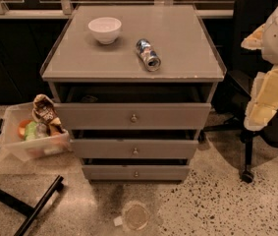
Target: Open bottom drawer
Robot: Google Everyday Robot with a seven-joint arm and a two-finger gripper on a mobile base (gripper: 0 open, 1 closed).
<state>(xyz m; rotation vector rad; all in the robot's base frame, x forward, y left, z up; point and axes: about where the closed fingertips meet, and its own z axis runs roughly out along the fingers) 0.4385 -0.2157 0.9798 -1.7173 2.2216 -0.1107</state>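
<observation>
The bottom drawer (pixel 106 172) sat lowest in the grey cabinet (pixel 178 38), just above the floor. None of its inside showed, so it seemed not yet opened. The gripper (pixel 268 97) hung at the right edge, well apart from the drawer's knob (pixel 136 173); it was spread open. Reaching, grasping and pulling all remained.

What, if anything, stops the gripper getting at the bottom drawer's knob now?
Probably yes; nothing visible blocks it. The gripper hangs at the right, apart from the cabinet. The bottom drawer is uncovered, and its knob is in clear view.
</observation>
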